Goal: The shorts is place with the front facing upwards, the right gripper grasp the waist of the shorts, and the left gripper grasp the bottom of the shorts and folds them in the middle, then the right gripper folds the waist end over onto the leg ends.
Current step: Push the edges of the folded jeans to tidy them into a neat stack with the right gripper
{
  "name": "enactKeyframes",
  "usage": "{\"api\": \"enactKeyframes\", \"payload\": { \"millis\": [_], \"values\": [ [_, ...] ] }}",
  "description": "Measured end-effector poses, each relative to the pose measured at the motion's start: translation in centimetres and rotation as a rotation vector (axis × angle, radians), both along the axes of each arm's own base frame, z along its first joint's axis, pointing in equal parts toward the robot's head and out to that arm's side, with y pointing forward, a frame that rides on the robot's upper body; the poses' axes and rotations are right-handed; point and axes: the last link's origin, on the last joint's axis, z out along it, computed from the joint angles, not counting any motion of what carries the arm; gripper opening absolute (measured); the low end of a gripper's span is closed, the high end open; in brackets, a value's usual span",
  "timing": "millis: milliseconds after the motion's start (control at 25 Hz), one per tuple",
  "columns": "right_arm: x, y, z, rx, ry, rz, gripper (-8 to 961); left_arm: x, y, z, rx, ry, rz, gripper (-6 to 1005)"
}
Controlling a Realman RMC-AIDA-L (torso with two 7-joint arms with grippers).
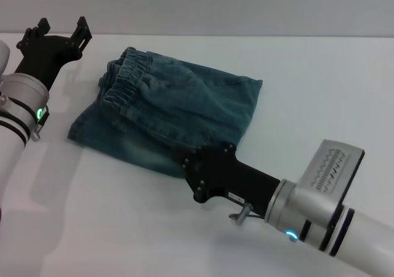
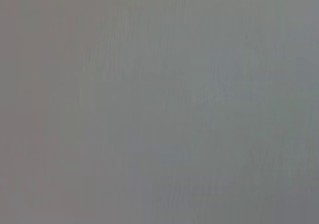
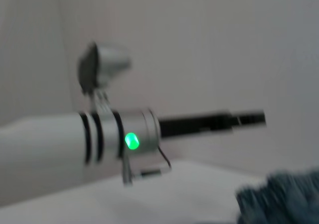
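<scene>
Head view: the shorts (image 1: 178, 117) lie on the white desk (image 1: 308, 86), already folded into a compact rectangle; the waist (image 1: 126, 83), a gathered ruffled band, sits on top at the far left end of the bundle, and a pale faded patch marks the near edge. The right claw (image 1: 184, 160) reaches in from the near right, its black body lying over the near edge of the denim; its fingertips are closed where they meet the cloth. The left claw (image 1: 60, 31) hovers beyond the far left corner of the shorts, well apart from the fabric; its two black fingers stand wide with nothing between them; a green light glows on its silver arm.

Right wrist view: the left claw (image 3: 249, 118) appears side-on past its silver arm and green light; a corner of the shorts (image 3: 281, 199) shows blurred.

Left wrist view: only a uniform grey surface.
</scene>
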Motion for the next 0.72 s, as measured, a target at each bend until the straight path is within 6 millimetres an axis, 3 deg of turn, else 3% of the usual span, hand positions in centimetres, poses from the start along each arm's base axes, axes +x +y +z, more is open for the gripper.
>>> {"api": "enactKeyframes", "payload": {
  "millis": [720],
  "values": [
    [4.0,2.8,0.9,-0.055,-0.068,-0.241,-2,0.2,-0.1,-0.4,-0.011,-0.001,-0.003,790]
  ]
}}
